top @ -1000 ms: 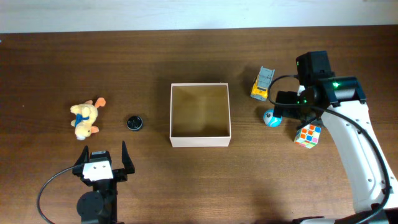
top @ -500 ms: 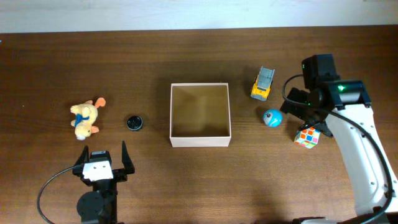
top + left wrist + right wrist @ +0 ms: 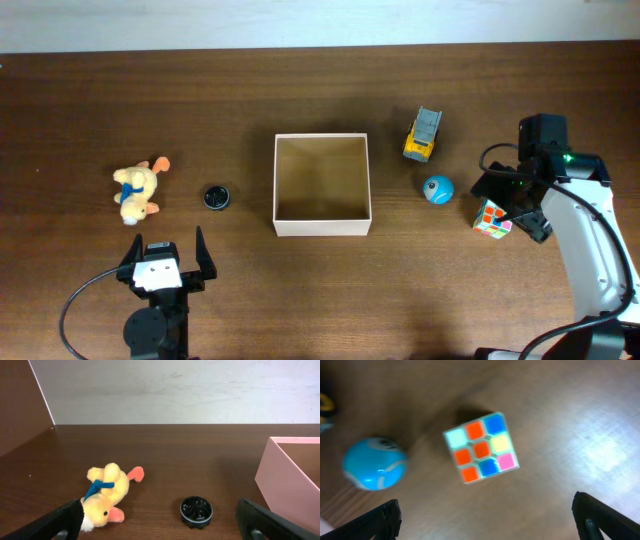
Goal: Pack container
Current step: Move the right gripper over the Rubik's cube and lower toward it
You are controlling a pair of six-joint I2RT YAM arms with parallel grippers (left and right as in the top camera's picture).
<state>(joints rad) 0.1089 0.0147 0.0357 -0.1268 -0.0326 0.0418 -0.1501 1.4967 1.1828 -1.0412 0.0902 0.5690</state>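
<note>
The container (image 3: pixel 322 221), a square shallow box with white walls and tan inside, stands mid-table; its wall shows at the right of the left wrist view (image 3: pixel 290 480). My right gripper (image 3: pixel 512 205) is open and empty, hovering over a colourful puzzle cube (image 3: pixel 494 217) (image 3: pixel 481 447). A blue ball (image 3: pixel 436 189) (image 3: pixel 374 463) lies left of the cube. A yellow toy truck (image 3: pixel 423 134) lies behind the ball. My left gripper (image 3: pixel 165 262) is open and empty near the front edge. A yellow plush duck (image 3: pixel 137 190) (image 3: pixel 106 494) and a black round disc (image 3: pixel 216 196) (image 3: pixel 196 510) lie ahead of it.
A pale wall runs along the table's far edge (image 3: pixel 165 424). The white right arm (image 3: pixel 590 260) reaches in from the front right corner.
My right gripper has moved right and toward the front, away from the blue ball, and now sits over the puzzle cube. The left arm has not moved.
</note>
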